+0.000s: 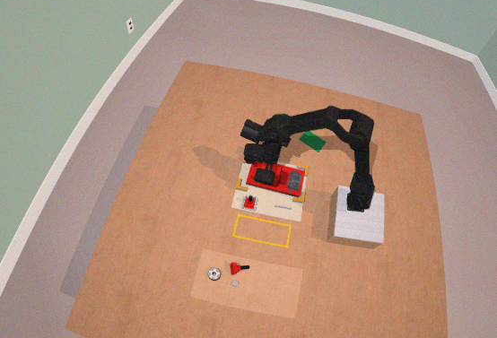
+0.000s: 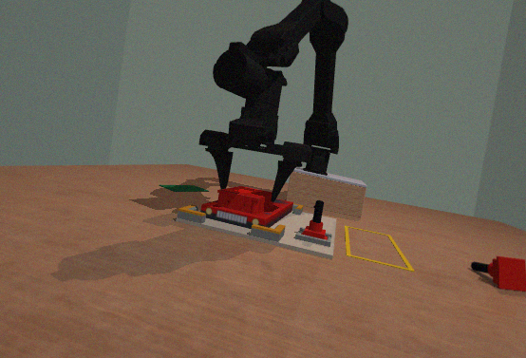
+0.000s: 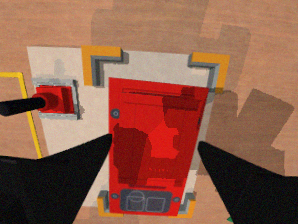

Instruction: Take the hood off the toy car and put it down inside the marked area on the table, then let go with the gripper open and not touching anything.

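The red toy car [image 1: 287,189] [image 2: 276,218] sits on a pale board [image 1: 269,212] [image 2: 304,246] between orange-edged corner brackets. The hood looks to be the raised red part [image 2: 241,202] [image 3: 162,145] at the grille end and is on the car; its edges are hard to make out in the wrist view. My gripper [image 2: 248,194] [image 3: 156,141] is open and empty, pointing down, one finger on each side of the hood, tips about level with its top. Whether a tip touches the car cannot be told. The marked area is a yellow outline [image 1: 260,241] [image 2: 380,262] on the table beside the board.
A red piece with a black upright handle [image 1: 249,203] [image 2: 315,231] [image 3: 57,100] stands in a grey holder on the board. A green block [image 1: 312,141] [image 2: 184,188] lies behind the car. Another red, black-handled piece [image 1: 235,268] [image 2: 512,273] and a silver ring [image 1: 209,274] lie beyond the outline.
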`<state>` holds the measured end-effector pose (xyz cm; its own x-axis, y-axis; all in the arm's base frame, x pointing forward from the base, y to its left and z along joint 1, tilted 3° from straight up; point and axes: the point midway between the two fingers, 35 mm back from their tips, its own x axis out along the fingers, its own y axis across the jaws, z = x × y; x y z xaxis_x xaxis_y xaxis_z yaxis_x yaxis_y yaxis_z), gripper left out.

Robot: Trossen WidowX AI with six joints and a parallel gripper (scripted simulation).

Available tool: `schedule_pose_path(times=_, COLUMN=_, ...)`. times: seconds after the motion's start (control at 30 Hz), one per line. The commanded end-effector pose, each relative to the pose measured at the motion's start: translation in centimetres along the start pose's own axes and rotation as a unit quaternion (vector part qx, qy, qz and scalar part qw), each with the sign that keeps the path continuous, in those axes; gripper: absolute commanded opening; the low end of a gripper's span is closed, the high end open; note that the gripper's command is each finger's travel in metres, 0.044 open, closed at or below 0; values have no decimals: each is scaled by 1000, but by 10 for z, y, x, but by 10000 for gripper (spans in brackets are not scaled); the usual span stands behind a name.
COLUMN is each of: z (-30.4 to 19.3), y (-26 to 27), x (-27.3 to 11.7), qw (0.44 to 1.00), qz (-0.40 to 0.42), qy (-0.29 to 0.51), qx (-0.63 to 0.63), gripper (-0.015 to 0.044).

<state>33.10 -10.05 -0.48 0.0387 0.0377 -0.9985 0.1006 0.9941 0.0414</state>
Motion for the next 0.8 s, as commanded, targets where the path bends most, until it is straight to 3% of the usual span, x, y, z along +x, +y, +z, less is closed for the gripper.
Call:
schedule_pose_path(times=0.0, z=-1, y=1, x=5, qw=1000, qz=2, qy=4, qx=2, gripper=440)
schedule_pose_path(times=0.47, z=-1, y=1, x=11, qw=1000, qz=2, qy=4, qx=2, gripper=440)
schedule_pose_path(times=0.6, z=0, y=0, x=7, qw=1000, qz=0, qy=1, qx=0, gripper=335)
schedule_pose_path(times=0.77, z=0, y=0, x=7, qw=1000, qz=0, qy=1, qx=0, gripper=302)
